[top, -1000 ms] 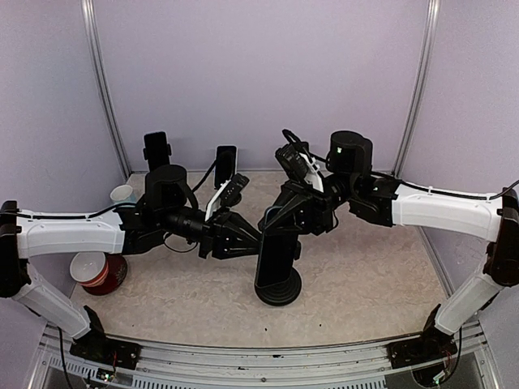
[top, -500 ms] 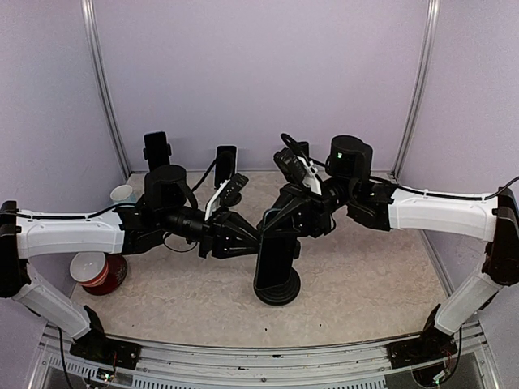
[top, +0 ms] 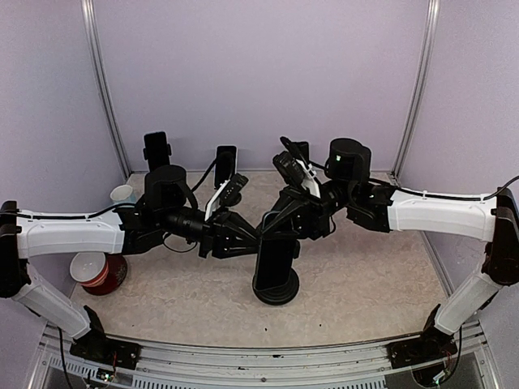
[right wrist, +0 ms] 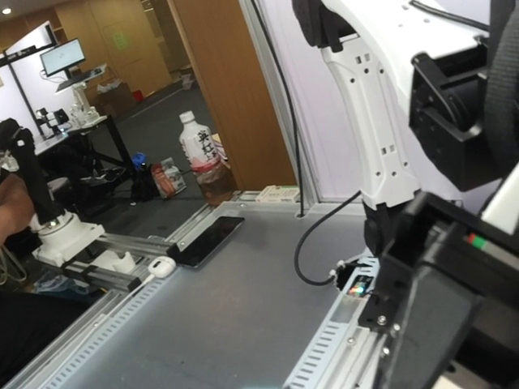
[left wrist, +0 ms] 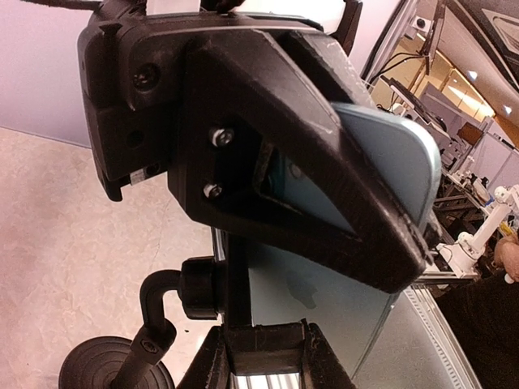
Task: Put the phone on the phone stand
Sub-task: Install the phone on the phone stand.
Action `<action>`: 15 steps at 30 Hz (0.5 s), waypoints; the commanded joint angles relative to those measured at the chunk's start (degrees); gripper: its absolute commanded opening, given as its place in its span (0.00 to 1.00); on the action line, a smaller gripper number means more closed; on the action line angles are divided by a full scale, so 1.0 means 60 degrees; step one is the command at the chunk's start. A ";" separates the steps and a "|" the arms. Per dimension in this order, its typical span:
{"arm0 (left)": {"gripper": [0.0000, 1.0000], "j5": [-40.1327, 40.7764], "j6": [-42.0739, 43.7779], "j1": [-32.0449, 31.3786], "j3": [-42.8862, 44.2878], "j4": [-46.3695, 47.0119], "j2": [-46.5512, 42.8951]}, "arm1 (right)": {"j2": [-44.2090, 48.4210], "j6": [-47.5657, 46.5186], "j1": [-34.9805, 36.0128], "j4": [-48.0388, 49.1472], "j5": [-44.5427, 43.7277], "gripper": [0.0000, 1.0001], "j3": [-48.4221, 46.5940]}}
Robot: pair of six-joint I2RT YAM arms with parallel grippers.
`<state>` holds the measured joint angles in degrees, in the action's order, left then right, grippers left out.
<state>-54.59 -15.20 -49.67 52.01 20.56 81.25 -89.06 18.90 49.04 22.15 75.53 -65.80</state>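
Marbled tabletop (top: pixel 365 284), walled in pale purple on three sides. Just nearer than its middle: phone (top: pixel 274 259), upright, dark face toward the near edge, lower end down in the cradle of the phone stand (top: pixel 276 292), with the round base held up off the tabletop. From the left wrist view, appears to sit between the cradle's bottom lugs.

On the stand's cradle: left gripper (top: pixel 247 241), clamped on it from the side. Probably held so to keep the cradle square during seating of the phone.

At the phone's top end: right gripper (top: pixel 281 221), jaws nearly together, most likely holding it. Probably there to steady or press from above.

Judged close to done. Needs only the stand set down and a release without tipping it.

Little slack over the stand, with both arms converging there. Best backed out sideways, each toward its own edge.

- **Right and near edge:** open tabletop beside the stand.
- **Left edge:** red cup (top: pixel 99 271) and, farther back, small white cup (top: pixel 122 194), both well apart from the stand.
- **Far edge:** other dark phone holders (top: pixel 156 150), out of the way.
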 commanded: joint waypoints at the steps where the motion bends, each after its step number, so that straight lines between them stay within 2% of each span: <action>1: 0.00 -0.0275 0.0143 0.0133 0.0159 0.1018 -0.0580 | 0.0097 -0.0401 -0.0252 -0.0696 -0.0170 0.00 -0.0002; 15: 0.00 -0.0241 0.0160 0.0222 0.0156 0.0988 -0.0622 | 0.0263 -0.1083 -0.1036 -0.2198 -0.0678 0.00 0.0194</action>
<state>-50.15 -15.16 -48.95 52.01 20.08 81.25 -88.97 14.50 46.22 16.82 70.81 -65.71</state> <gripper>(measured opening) 0.230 0.095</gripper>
